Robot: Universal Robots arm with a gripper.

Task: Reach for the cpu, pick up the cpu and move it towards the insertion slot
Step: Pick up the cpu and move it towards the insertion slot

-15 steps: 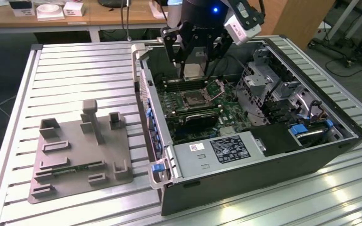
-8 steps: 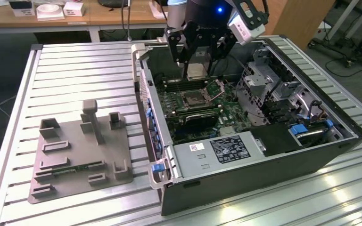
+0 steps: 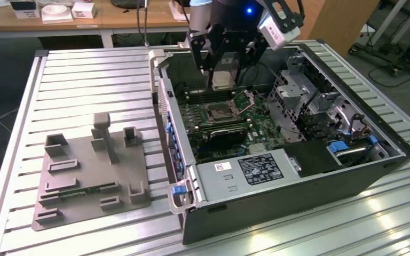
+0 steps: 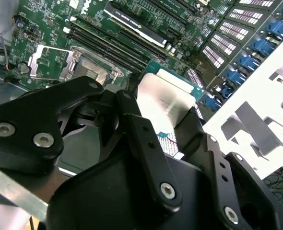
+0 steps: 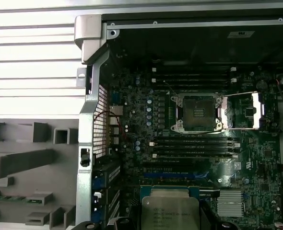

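Observation:
My gripper (image 3: 223, 76) is shut on the cpu (image 3: 222, 81), a flat silver-grey square. It hangs inside the open computer case above the far part of the green motherboard (image 3: 255, 130). In both wrist views the cpu (image 4: 161, 103) (image 5: 170, 214) sits between my black fingers (image 4: 136, 129). The insertion slot (image 3: 219, 112) lies just below and nearer than the chip, with its hinged metal frame (image 3: 246, 99) swung open. The slot (image 5: 197, 112) (image 4: 92, 70) shows a dark square centre, a short way off from the held chip.
The case walls (image 3: 164, 114) surround the board. Memory sticks (image 5: 194, 143) and a black card (image 3: 223, 136) lie beside the slot. Drive cages (image 3: 312, 101) stand at the exterior view's right. A grey tray (image 3: 84, 181) rests on the slatted table (image 3: 84, 80).

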